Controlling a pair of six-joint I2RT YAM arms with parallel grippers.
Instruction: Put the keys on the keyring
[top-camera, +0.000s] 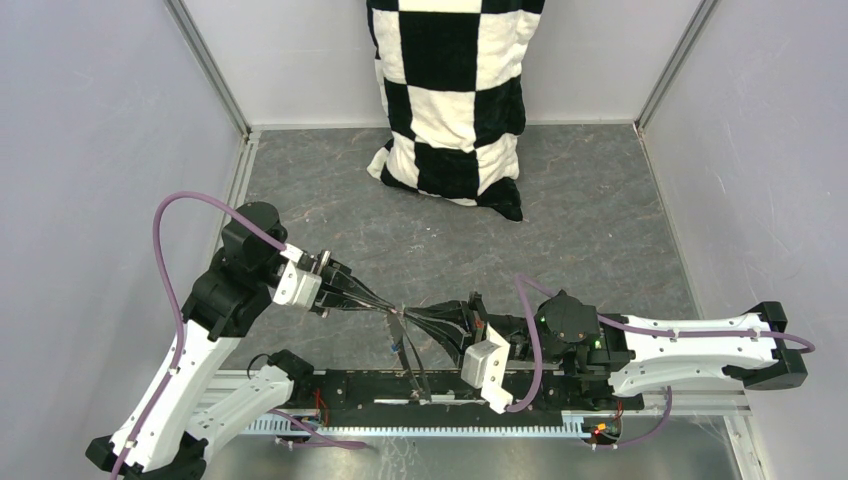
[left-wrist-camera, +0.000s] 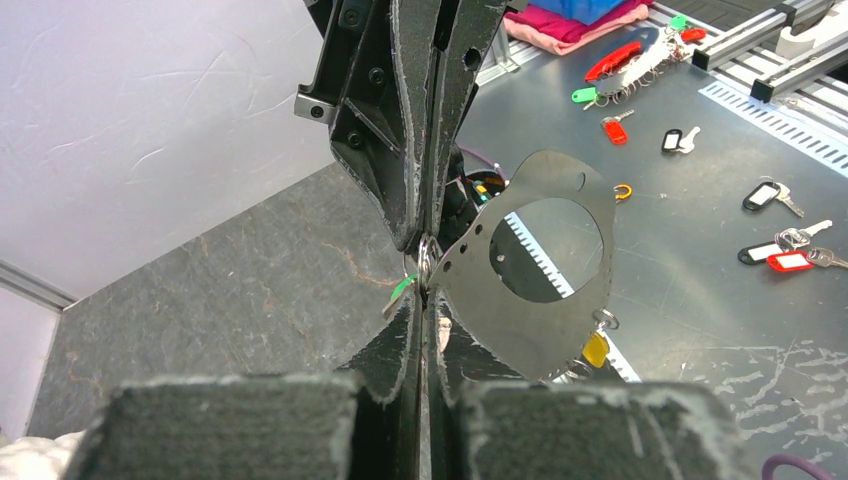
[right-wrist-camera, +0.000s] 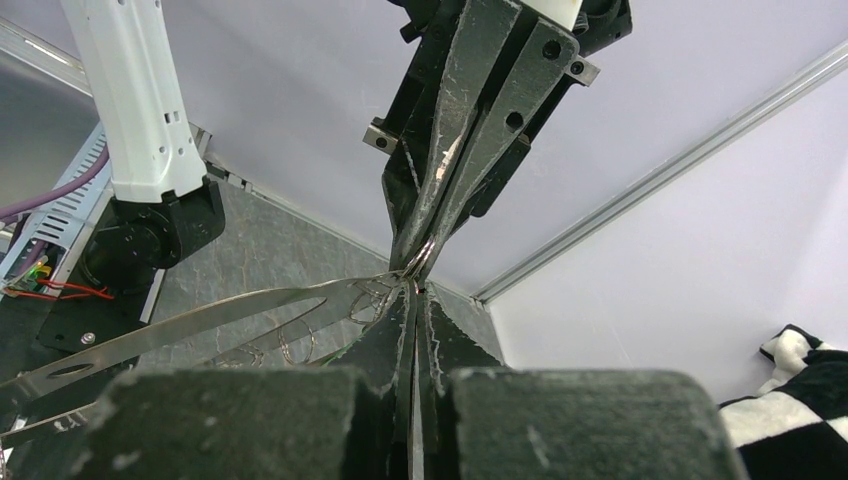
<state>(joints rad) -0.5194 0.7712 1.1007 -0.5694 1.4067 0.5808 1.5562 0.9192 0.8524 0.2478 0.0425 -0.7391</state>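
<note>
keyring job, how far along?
Done: yellow key hangs from a ring on the keyring strap. In hand: left gripper and right gripper, both shut, meet tip to tip on a small ring, green key poking out there; whether it's threaded, can't tell. Left: finish green; a third key tag, blue, shows on the strap.

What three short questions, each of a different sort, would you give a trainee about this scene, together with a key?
1. True or false: the yellow key is pinched by the right gripper.
2. How do the right gripper and the left gripper stand? A: both shut, tip to tip at the keyring. B: both open, far apart. C: one open, one out of sight.
3. In the left wrist view, what colour is the key head right beside the meeting tips?
Key: 1 false, it hangs at the keyring's lower edge. 2 A. 3 green, the green key.
</note>
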